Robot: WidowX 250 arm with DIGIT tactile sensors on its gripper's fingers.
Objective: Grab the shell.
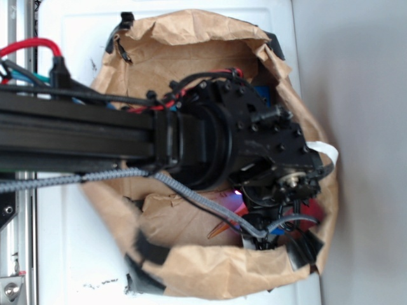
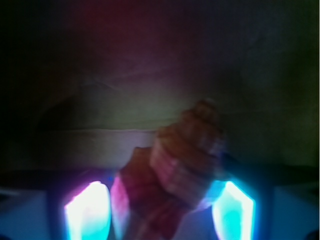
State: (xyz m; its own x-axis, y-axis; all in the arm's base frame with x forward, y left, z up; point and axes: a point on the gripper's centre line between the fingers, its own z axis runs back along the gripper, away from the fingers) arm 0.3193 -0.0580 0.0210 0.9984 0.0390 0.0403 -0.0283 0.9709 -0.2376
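Shell sits clasped between the hand's two glowing fingers, deep inside a crumpled brown paper bag on the white desk.

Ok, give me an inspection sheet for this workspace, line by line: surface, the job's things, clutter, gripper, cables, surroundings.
Surface: white tabletop, scuffed with dark marks near the bag.
Job's things: shell lies between the two glowing fingertips in the wrist view; in the exterior view only its orange point shows under the arm.
Clutter: crumpled brown paper bag with black clips on its rim, ringing the work area; something blue shows behind the arm, too hidden to name.
Gripper: gripper low inside the bag, fingers either side of the shell; contact cannot be told.
Cables: red and black wires along the arm; grey braided cable to the wrist.
Surroundings: grey wall or floor beyond the table.
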